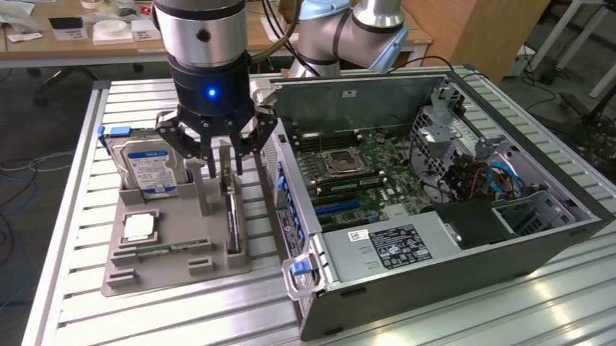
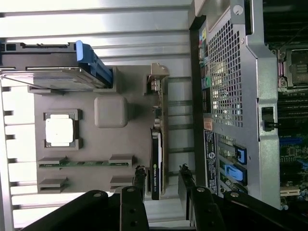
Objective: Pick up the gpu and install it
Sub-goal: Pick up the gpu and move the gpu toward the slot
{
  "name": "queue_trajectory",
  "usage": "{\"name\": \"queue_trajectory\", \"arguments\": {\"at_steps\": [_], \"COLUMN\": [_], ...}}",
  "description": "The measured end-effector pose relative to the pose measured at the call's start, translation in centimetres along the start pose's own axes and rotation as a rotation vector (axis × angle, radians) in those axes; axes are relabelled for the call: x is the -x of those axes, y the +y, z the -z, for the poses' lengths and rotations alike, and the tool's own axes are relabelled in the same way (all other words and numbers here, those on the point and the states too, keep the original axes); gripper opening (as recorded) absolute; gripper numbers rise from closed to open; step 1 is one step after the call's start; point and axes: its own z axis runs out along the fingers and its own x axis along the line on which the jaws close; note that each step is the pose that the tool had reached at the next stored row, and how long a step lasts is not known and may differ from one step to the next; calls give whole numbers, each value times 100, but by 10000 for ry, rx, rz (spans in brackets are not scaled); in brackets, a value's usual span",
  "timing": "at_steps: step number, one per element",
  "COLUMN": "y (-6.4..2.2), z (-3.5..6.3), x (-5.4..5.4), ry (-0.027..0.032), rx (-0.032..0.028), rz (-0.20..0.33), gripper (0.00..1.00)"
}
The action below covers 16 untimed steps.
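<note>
Gripper [image 2: 161, 171] (jaws apart) straddles the upright gpu [image 2: 156, 144] in the grey tray [image 2: 96, 154].

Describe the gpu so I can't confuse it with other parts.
Beside the open computer case sits a grey parts tray. On the tray side nearest the case, the gpu stands on edge: a thin dark card, unlike the bulky labelled hard drive.

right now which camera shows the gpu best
The wrist view: looking down, the gpu shows its whole top edge, standing in the grey tray between the fingers of the open gripper. The exterior view gives it as a thin upright sliver, its top partly hidden by the gripper.
</note>
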Motion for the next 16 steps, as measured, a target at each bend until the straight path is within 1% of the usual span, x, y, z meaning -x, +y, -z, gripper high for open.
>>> {"name": "queue_trajectory", "arguments": {"at_steps": [6, 16], "y": [-1, -1], "z": [-29, -31], "x": [-1, -2], "ry": [1, -1], "rx": [-1, 1], "rz": [0, 0], "gripper": [42, 42]}}
